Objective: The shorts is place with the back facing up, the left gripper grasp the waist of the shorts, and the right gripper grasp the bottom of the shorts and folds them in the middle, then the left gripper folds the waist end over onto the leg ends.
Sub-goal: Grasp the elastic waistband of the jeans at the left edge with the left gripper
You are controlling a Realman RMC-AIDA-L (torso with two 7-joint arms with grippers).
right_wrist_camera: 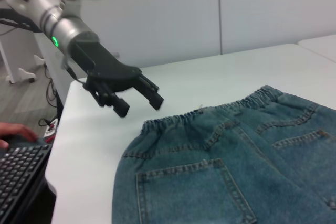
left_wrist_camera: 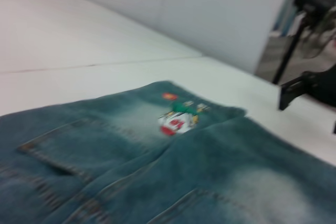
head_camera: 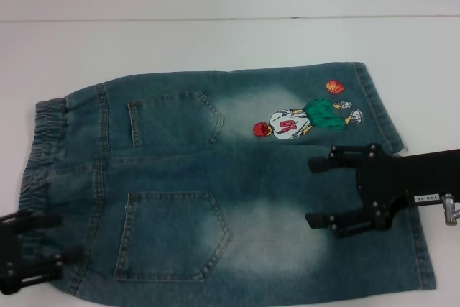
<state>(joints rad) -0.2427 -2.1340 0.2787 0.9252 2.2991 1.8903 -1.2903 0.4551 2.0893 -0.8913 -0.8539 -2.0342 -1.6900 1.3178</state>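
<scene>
The faded blue-green denim shorts (head_camera: 215,185) lie flat on the white counter (head_camera: 215,41), which is bare beyond them and to the left of the gathered waistband (head_camera: 39,156). The black unlabelled left gripper (head_camera: 43,242), jaws apart, hangs at the waistband's near corner. The black labelled right gripper (head_camera: 323,192), jaws apart, hangs over the nearer leg, short of the hems, blocking passage there

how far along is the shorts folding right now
Done: the shorts lie flat, back pockets up, on the white table. In hand: the left tool, open, is beside the gathered waist, and the right tool, open, is over the leg nearer the robot, short of the hems. Neither grips cloth. Left: both grasps, the middle fold, and waist over legs.
</scene>
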